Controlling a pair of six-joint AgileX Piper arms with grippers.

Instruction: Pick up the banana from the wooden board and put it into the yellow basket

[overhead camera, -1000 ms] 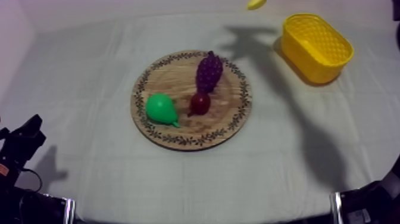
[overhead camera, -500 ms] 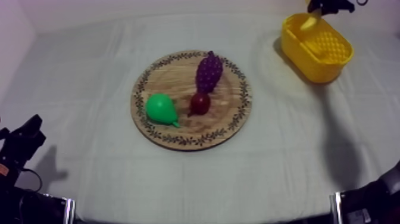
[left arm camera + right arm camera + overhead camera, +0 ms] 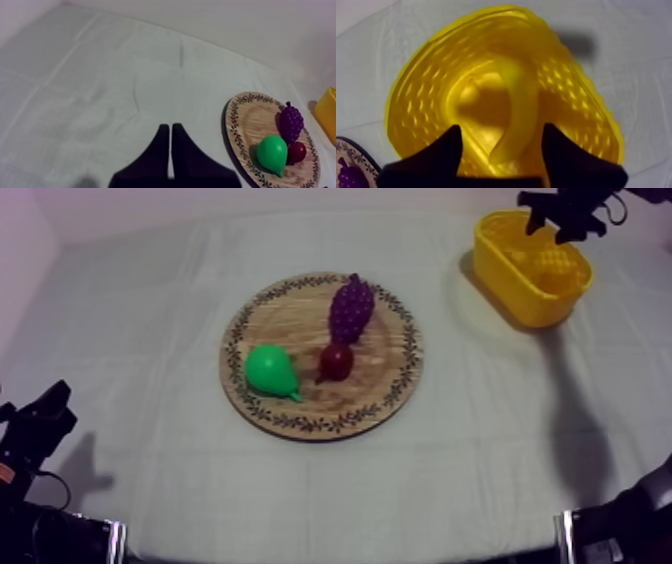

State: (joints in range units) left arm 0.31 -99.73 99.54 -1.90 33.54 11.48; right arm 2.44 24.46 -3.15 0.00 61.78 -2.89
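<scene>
The banana [image 3: 522,107] lies curved inside the yellow basket [image 3: 426,85], which stands at the table's far right [image 3: 520,288]. My right gripper [image 3: 560,210] hovers over the basket's far rim. In the right wrist view its fingers stand wide apart above the basket, so the right gripper [image 3: 503,145] is open; the banana's near end sits in the gap, touching neither finger. The round wooden board [image 3: 290,318] holds no banana. My left gripper [image 3: 45,413] rests low at the left, and the left wrist view shows this gripper [image 3: 171,132] shut on nothing.
On the board sit a bunch of grapes [image 3: 351,306], a green pear [image 3: 270,370] and a small red fruit [image 3: 335,361]. The left wrist view shows the board [image 3: 245,120] off to the side, with open cloth ahead of it.
My right gripper came down over the basket with the banana and opened. The banana now lies in the basket. The left arm has not moved.
</scene>
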